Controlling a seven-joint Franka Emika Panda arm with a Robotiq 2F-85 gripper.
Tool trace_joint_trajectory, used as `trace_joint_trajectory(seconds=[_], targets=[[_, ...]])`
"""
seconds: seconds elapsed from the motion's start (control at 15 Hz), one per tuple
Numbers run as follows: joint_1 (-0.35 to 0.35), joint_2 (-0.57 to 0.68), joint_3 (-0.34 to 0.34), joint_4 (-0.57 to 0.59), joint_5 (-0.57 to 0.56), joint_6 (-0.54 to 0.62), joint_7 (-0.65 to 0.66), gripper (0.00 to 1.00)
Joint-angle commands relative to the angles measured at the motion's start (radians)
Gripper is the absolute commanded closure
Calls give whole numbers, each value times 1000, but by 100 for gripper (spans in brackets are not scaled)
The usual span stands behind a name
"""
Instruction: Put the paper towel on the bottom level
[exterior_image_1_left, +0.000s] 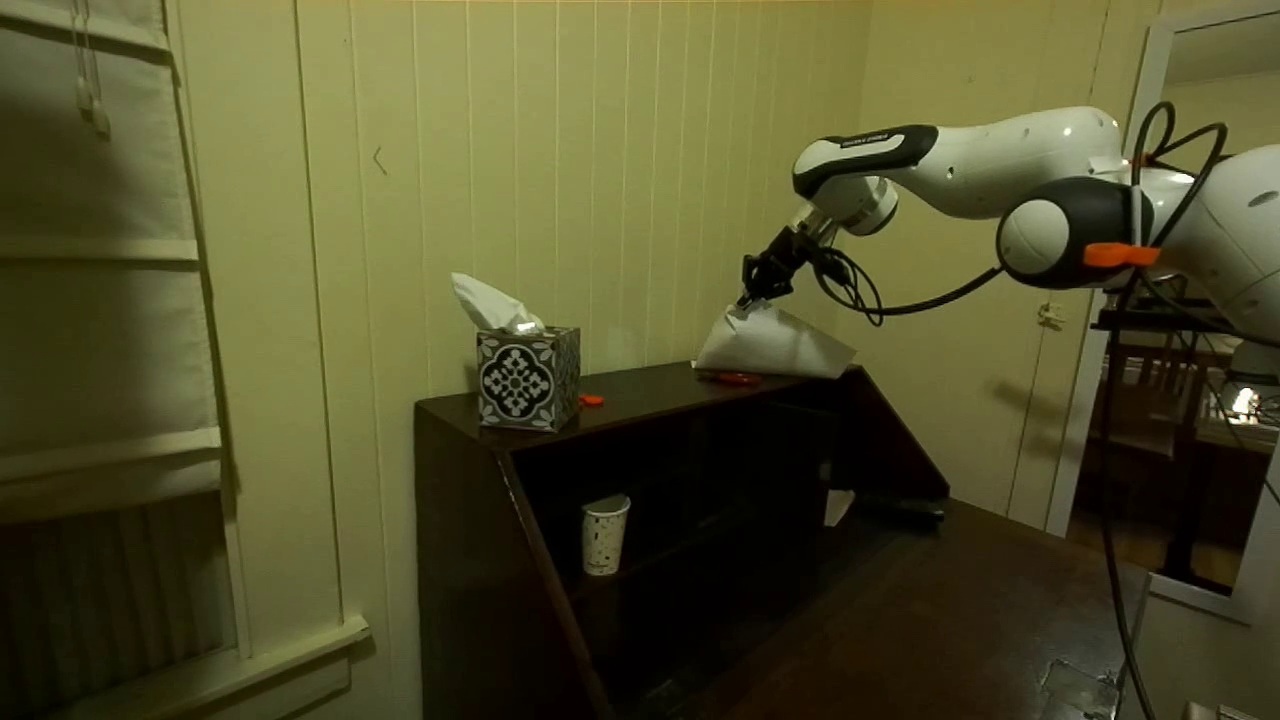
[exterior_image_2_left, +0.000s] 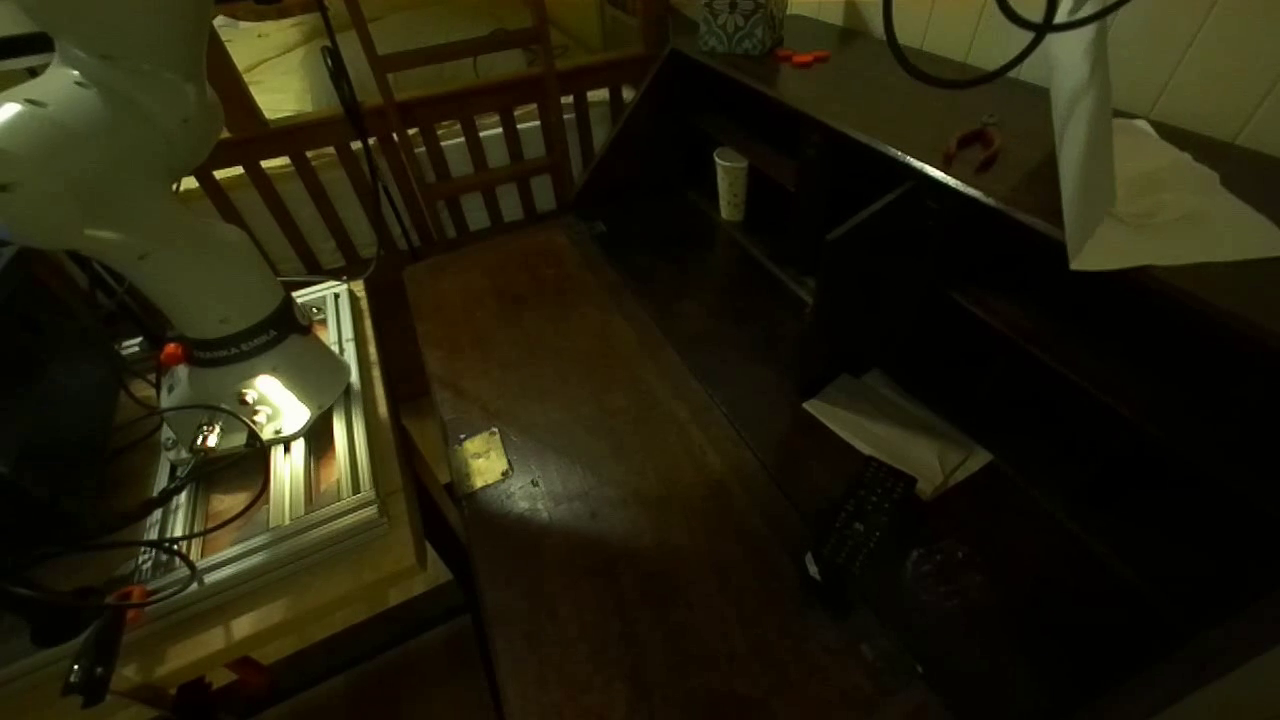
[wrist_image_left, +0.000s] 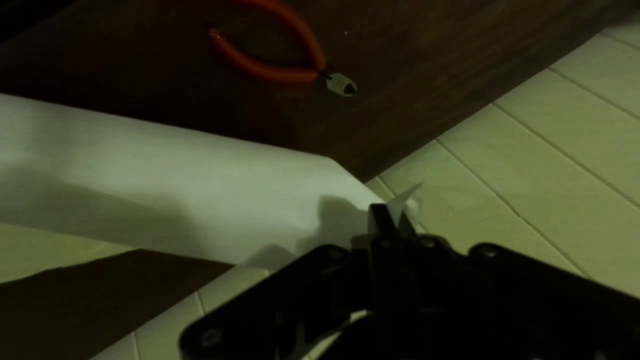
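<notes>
The paper towel (exterior_image_1_left: 772, 342) is a limp white sheet at the far end of the cabinet's top board (exterior_image_1_left: 640, 395). One corner is lifted, and its lower part rests on the board. It also shows in an exterior view (exterior_image_2_left: 1085, 150) and in the wrist view (wrist_image_left: 190, 185). My gripper (exterior_image_1_left: 743, 300) is shut on that lifted corner; in the wrist view a small tip of paper pokes out between the fingertips (wrist_image_left: 395, 215). The bottom level (exterior_image_2_left: 600, 450) is the broad dark-brown wooden surface below; it also shows in an exterior view (exterior_image_1_left: 920, 590).
Red-handled pliers (wrist_image_left: 270, 70) lie on the top board beside the paper. A patterned tissue box (exterior_image_1_left: 517, 380) and small orange pieces (exterior_image_2_left: 803, 58) are at its other end. A speckled cup (exterior_image_1_left: 605, 535) stands in a cubbyhole. Folded papers (exterior_image_2_left: 900, 430) and a black keypad (exterior_image_2_left: 865, 515) lie lower down.
</notes>
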Motion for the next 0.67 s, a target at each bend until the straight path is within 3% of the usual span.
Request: trace_joint_trajectory(seconds=[0.0, 0.6], targets=[[7, -12, -18, 39, -43, -39, -9, 100], [34, -66, -45, 83, -107, -60, -17, 100]])
